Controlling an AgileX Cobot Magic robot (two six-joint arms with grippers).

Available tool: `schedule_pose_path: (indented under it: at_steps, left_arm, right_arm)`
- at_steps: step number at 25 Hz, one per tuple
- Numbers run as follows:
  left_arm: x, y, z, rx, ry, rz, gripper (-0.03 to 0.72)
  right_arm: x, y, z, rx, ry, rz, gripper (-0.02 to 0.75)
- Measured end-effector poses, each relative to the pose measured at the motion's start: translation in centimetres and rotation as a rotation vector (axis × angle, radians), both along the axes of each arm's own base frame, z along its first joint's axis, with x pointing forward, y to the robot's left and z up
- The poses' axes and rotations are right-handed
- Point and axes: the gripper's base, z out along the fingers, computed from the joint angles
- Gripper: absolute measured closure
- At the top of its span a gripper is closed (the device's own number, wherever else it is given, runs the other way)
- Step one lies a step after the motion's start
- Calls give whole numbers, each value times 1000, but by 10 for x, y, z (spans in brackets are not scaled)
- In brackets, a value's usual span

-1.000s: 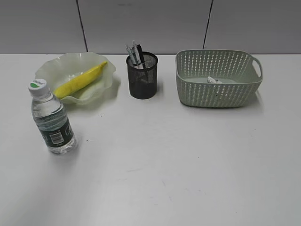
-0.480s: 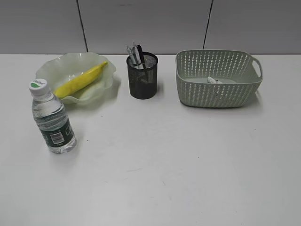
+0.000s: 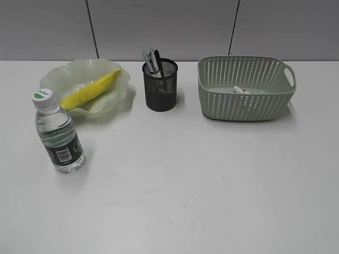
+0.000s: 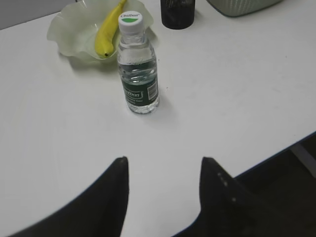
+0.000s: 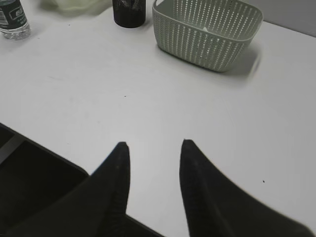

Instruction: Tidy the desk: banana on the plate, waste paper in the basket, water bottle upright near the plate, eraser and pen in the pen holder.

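Observation:
On the white desk (image 3: 212, 174) the yellow banana (image 3: 90, 90) lies in the wavy pale green plate (image 3: 55, 76) at the back left. In front of the plate the water bottle (image 3: 58, 135) stands upright. Pens (image 3: 152, 61) stick out of the black mesh pen holder (image 3: 160, 87); the eraser is hidden. The waste paper (image 3: 241, 90) lies inside the sage-green basket (image 3: 246, 106). My left gripper (image 4: 164, 160) is open and empty, pulled back well short of the water bottle (image 4: 138, 64). My right gripper (image 5: 154, 144) is open and empty near the desk's front edge, far from the basket (image 5: 207, 27).
A grey panelled wall (image 3: 169, 26) runs behind the desk. The desk's front edge (image 4: 276, 153) drops to dark floor in both wrist views. Neither arm shows in the exterior view.

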Motion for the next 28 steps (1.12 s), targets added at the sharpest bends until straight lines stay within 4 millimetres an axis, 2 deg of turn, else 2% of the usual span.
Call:
schedule_pose_path:
  at_steps: [9,28]
  left_arm:
    - [0,-2,0,-19,-6,-9,377]
    - [0,-1,0,-23,-7,8,379]
  right_arm:
    - [-1,1,0,9,6,8,451]
    - [-1,1,0,11,7,-15,451]
